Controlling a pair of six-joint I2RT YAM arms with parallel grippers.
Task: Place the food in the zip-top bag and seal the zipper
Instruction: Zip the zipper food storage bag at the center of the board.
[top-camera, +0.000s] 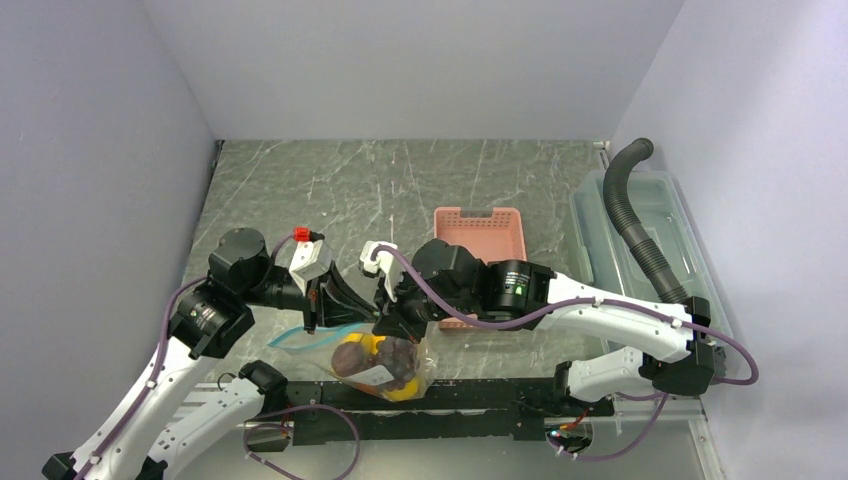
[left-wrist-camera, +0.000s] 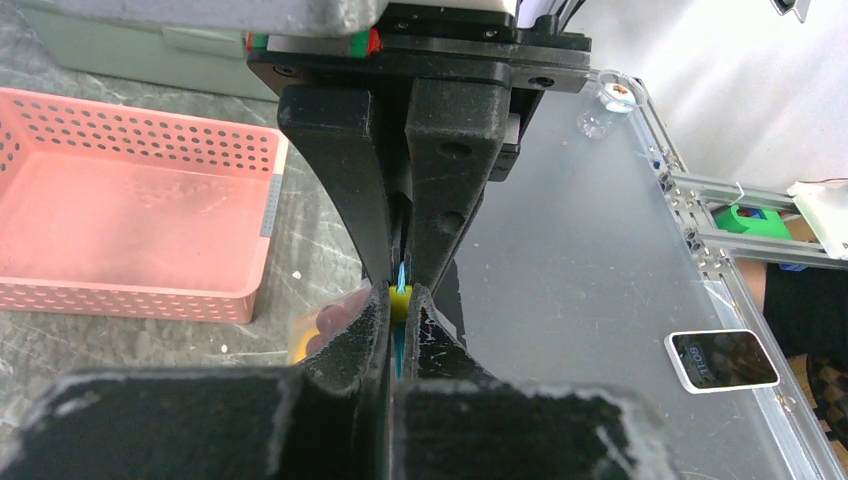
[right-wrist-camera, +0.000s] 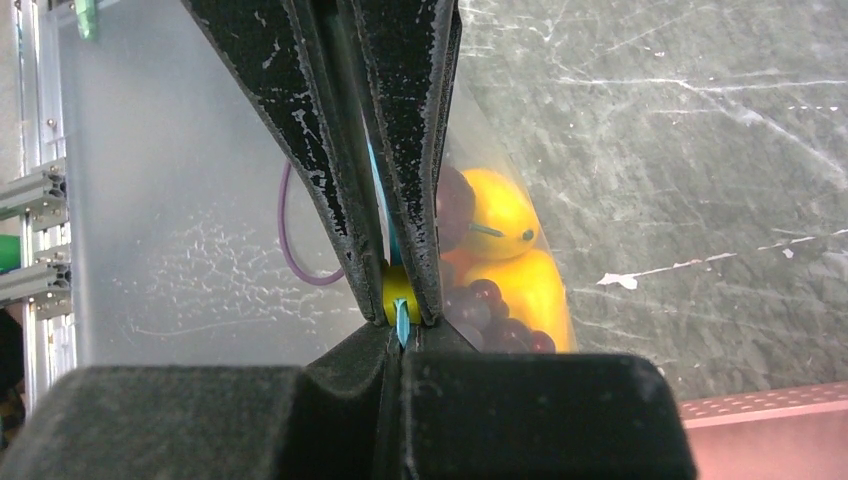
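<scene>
From above, we see the left gripper and the right gripper meeting tip to tip near the front edge of the surface. Both are at the mouth of the bag. The bag hangs below them, and its teal zipper runs out to the left. The food sits bunched in the right part of the bag: dark grapes with yellow pieces around them. A pink basket stands just behind the right arm. A clear bin with a black hose across it is at the far right.

In the left wrist view, the left gripper is closed tight, with the teal strip pinched in the slit between its fingers. The right gripper comes in from the opposite side, also closed on the strip. A small yellow bit shows where the two meet; we cannot tell what it is. The basket is off to the left.

In the right wrist view, we see the same pinch from the other side, both grippers clamped on the zipper. The yellow fruit and grapes press against the clear plastic just to the right of the fingers
</scene>
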